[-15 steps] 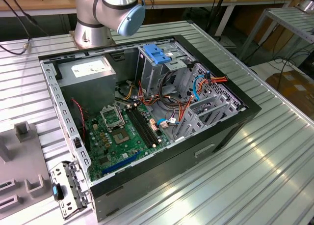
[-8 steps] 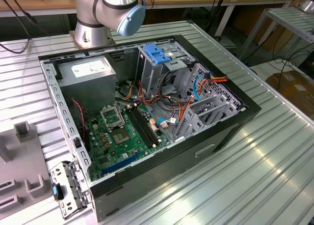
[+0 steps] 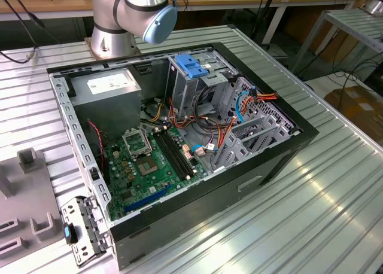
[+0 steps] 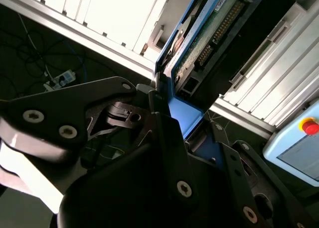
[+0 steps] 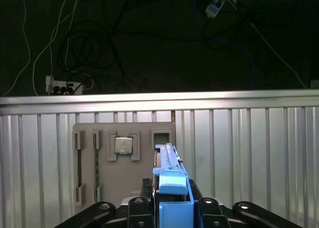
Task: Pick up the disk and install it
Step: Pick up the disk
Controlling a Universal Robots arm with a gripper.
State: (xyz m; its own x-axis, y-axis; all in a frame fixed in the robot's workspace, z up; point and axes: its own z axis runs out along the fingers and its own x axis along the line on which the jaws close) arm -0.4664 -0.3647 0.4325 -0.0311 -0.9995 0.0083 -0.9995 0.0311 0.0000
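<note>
My gripper (image 5: 172, 210) is shut on the disk (image 5: 172, 180), which stands on edge between the black fingers. Its blue plastic rail frame faces the camera in the first wrist view. In the second wrist view the disk (image 4: 202, 44) shows its green circuit board and connector row, framed by the blue rail, with the gripper (image 4: 167, 116) clamped on its near end. The disk hangs above a grey parts tray (image 5: 124, 180) on the ribbed metal table (image 5: 249, 158). The open computer case (image 3: 287, 148) lies on the table in the exterior view.
Inside the case sit a blue-topped drive cage (image 3: 191, 64), a grey power supply (image 3: 111, 85) and a green motherboard (image 3: 149, 160). The arm's base (image 3: 114, 37) stands behind the case. A processor chip (image 5: 123, 145) rests in the tray. Cables lie on the floor beyond the table edge (image 5: 159, 98).
</note>
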